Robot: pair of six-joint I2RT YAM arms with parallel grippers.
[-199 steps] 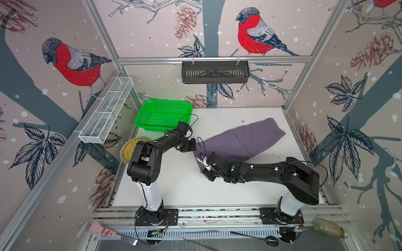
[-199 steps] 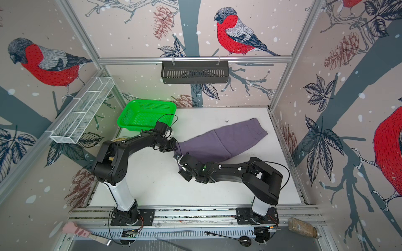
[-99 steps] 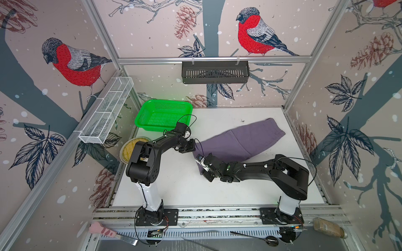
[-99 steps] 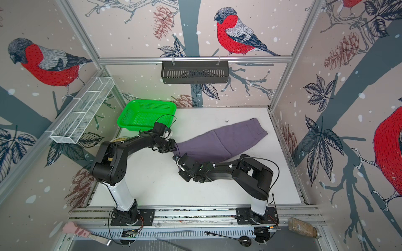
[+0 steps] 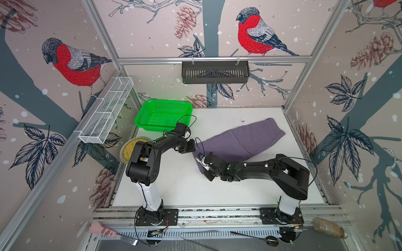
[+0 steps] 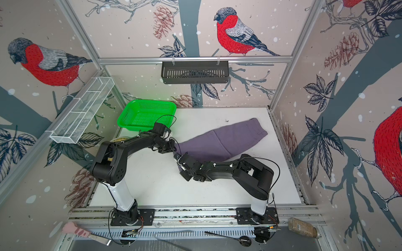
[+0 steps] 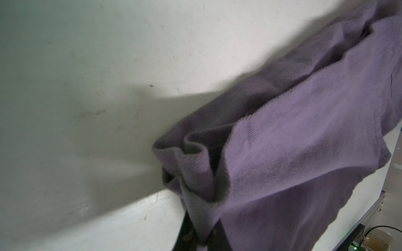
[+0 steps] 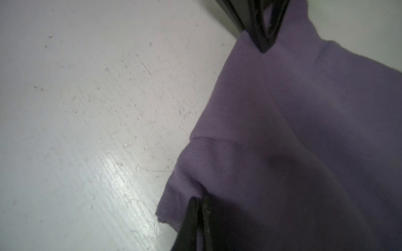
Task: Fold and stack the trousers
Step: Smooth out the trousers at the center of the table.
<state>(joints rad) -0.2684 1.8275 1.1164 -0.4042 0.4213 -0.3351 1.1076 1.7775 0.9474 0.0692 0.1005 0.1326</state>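
Note:
The dusty purple-grey trousers (image 5: pixel 243 139) (image 6: pixel 221 139) lie folded lengthwise, slanting from the table's middle toward the back right. My left gripper (image 5: pixel 193 149) (image 6: pixel 174 150) is shut on the leg-end corner farther back, and bunched cloth rises from its jaws in the left wrist view (image 7: pixel 200 230). My right gripper (image 5: pixel 201 168) (image 6: pixel 180 168) is shut on the nearer corner of the same end, its fingertips (image 8: pixel 193 202) pinching the trousers (image 8: pixel 304 130) low over the table. The two grippers are close together.
A green basket (image 5: pixel 152 128) stands at the back left, just behind the left wrist. A yellow round dish (image 5: pixel 130 147) lies by the left wall. A white wire shelf (image 5: pixel 106 113) and a black rack (image 5: pixel 215 71) hang on the walls. White table (image 5: pixel 174 184).
My right gripper has gone from open to shut on the trousers' near corner, and its arm has drawn in a little. The left gripper has kept its hold.

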